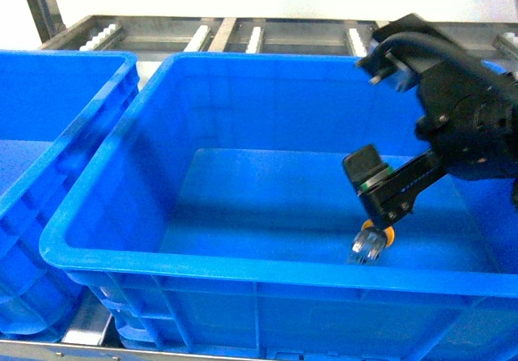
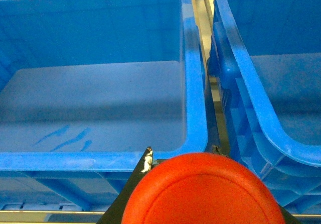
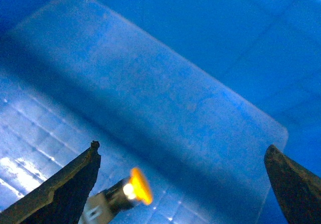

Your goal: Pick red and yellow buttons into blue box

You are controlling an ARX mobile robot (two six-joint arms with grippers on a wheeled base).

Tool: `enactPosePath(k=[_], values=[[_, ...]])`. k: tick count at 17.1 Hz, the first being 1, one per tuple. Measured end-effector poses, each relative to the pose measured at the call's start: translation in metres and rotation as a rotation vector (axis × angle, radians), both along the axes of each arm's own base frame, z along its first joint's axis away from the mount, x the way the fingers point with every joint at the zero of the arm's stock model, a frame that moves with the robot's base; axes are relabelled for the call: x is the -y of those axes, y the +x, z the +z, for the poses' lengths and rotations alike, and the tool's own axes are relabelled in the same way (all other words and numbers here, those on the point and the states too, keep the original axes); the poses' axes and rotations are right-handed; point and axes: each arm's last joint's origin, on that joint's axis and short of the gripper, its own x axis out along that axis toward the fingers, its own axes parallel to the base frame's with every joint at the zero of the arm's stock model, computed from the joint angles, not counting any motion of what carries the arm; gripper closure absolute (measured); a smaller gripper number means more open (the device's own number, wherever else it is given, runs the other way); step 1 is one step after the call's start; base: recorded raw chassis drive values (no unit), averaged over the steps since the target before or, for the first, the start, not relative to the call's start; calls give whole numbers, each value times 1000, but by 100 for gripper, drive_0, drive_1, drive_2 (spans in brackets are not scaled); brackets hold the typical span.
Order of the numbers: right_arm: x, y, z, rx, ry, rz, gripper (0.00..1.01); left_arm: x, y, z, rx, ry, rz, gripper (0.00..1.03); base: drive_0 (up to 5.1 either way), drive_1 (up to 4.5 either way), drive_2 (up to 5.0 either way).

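Blue box [image 1: 105, 248] filled the centre and right of the head frame, deep, smooth floor, thick rolled rim. A 2nd blue crate [image 1: 48, 118] sat just beside it at the left edge; a metal roller rack [image 1: 235, 33] ran along the top behind both.

Right tool [image 1: 374, 215] reached down inside the blue box from the upper right. In the right wrist view its 2 fingers [image 3: 60, 189] stood wide apart, nothing between them.

Yellow button [image 1: 371, 244] lay on the box floor, lower right of centre in the head frame, tipped on its side, just below the right tool. Whether a fingertip touched it could not be told. Judged as delivered: 1 of 2 in.

Red button [image 2: 205, 191] filled the bottom centre of the left wrist frame, cap toward the lens, carried in the left tool [image 2: 150, 194], whose dark tips showed at either side of the cap. It hung outside, near the rim of the crate in front of it. Left tool was not visible in the head frame.

Left to do, by my reading: bring the red button over the blue box and let go.

No brand, label or writing readable anywhere.
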Motion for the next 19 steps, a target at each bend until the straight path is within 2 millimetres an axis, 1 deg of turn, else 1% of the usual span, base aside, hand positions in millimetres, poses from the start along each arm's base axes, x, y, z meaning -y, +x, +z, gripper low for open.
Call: enactPosePath(k=[1, 2, 3, 4, 5, 6, 7, 8, 9, 10, 11, 12, 13, 15, 16, 17, 18, 19], values=[[14, -11, 12, 62, 62, -9, 4, 0, 0, 0, 0, 0, 0, 77, 0, 0, 0], [35, -30, 26, 157, 135, -34, 3, 0, 0, 0, 0, 0, 0, 77, 0, 0, 0], [56, -54, 36, 243, 195, -61, 3, 0, 0, 0, 0, 0, 0, 77, 0, 0, 0], [74, -76, 38, 290, 231, -80, 3, 0, 0, 0, 0, 0, 0, 77, 0, 0, 0], [92, -103, 33, 326, 267, -108, 3, 0, 0, 0, 0, 0, 0, 77, 0, 0, 0], [105, -124, 29, 358, 298, -123, 3, 0, 0, 0, 0, 0, 0, 77, 0, 0, 0], [118, -147, 31, 433, 346, -141, 3, 0, 0, 0, 0, 0, 0, 77, 0, 0, 0], [127, -164, 39, 542, 379, -151, 3, 0, 0, 0, 0, 0, 0, 77, 0, 0, 0], [133, -180, 46, 619, 408, -156, 3, 0, 0, 0, 0, 0, 0, 77, 0, 0, 0], [137, -196, 46, 690, 418, -180, 3, 0, 0, 0, 0, 0, 0, 77, 0, 0, 0], [138, -208, 35, 684, 443, -197, 3, 0, 0, 0, 0, 0, 0, 77, 0, 0, 0], [137, -215, 22, 645, 474, -223, 3, 0, 0, 0, 0, 0, 0, 77, 0, 0, 0], [132, -221, 8, 588, 497, -252, 3, 0, 0, 0, 0, 0, 0, 77, 0, 0, 0], [120, -232, 10, 631, 507, -236, 3, 0, 0, 0, 0, 0, 0, 77, 0, 0, 0], [120, -234, 13, 664, 499, -242, 3, 0, 0, 0, 0, 0, 0, 77, 0, 0, 0], [120, -232, 10, 641, 500, -255, 3, -1, 0, -1, -7, 4, 6, 77, 0, 0, 0], [120, -232, 11, 642, 500, -254, 3, -1, 4, 3, -18, 31, 25, 77, 0, 0, 0], [120, -232, 11, 642, 500, -254, 3, 10, 27, 34, 83, 52, -16, 77, 0, 0, 0]])
